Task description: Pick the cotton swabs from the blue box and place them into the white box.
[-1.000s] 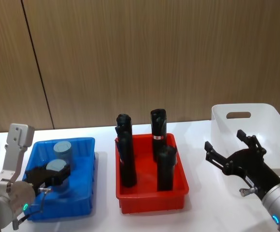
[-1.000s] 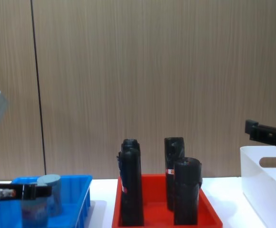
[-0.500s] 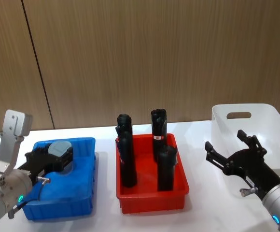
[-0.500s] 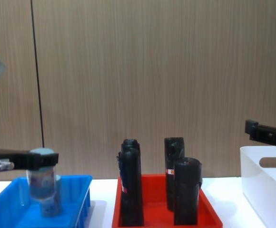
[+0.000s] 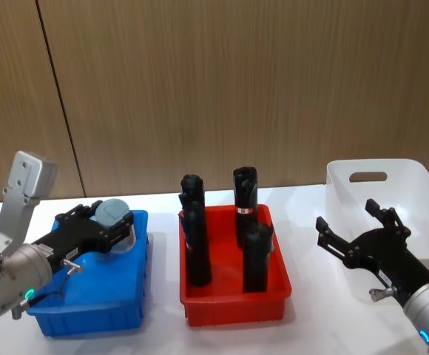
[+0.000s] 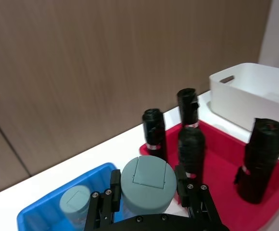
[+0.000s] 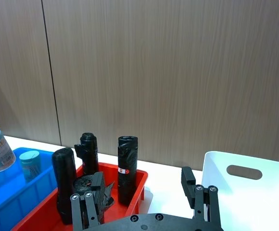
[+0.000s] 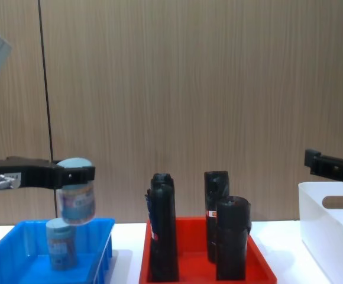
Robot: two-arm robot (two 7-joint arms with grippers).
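Note:
My left gripper (image 5: 109,228) is shut on one tub of cotton swabs (image 5: 113,213), which has a pale blue lid. It holds the tub in the air above the right end of the blue box (image 5: 89,314). In the chest view the held tub (image 8: 75,200) hangs above a second tub (image 8: 60,244) that stands in the blue box (image 8: 103,232). The left wrist view shows the held tub (image 6: 148,177) between the fingers and the other tub (image 6: 76,203) below it. My right gripper (image 5: 360,231) hovers open and empty in front of the white box (image 5: 377,177) at the right.
A red tray (image 5: 233,299) stands between the two boxes and holds several tall black rolls (image 5: 196,240). They rise higher than the trays' rims. A wood-panel wall closes the back of the table.
My left gripper has lifted the tub up out of the blue box and carried it right, toward the red tray. The second tub stays in the box. The right arm has not moved.

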